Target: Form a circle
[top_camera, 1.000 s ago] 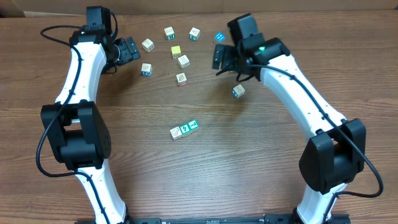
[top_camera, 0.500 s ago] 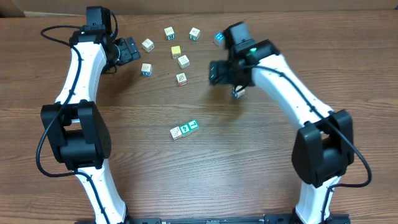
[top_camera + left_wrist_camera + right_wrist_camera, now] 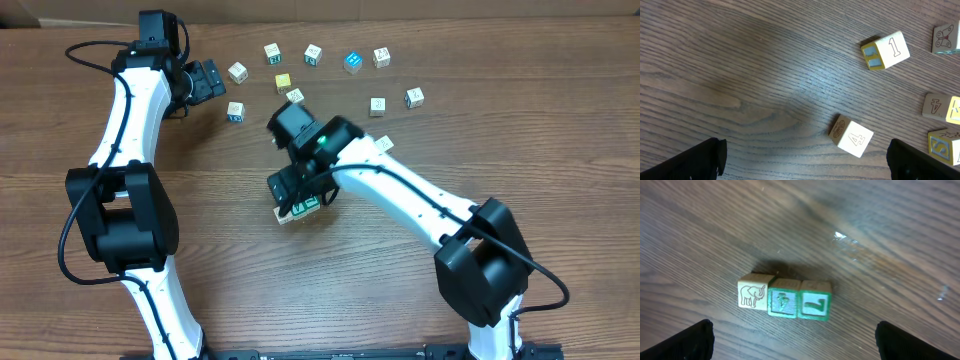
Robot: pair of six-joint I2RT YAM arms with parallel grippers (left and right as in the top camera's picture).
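Wooden blocks (image 3: 237, 71): fourteen visible, three touching in row. Arms (image 3: 125, 120): two.

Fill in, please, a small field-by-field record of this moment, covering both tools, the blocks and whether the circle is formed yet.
surface: wooden table
left tool: open, holding nothing
near left tool: block marked 1, block marked 4
right tool: open, above the three-block row
three-block row: elephant block and two green blocks, touching in a line
other blocks: scattered at the far side, among them a blue block and a yellow block
circle: not yet formed
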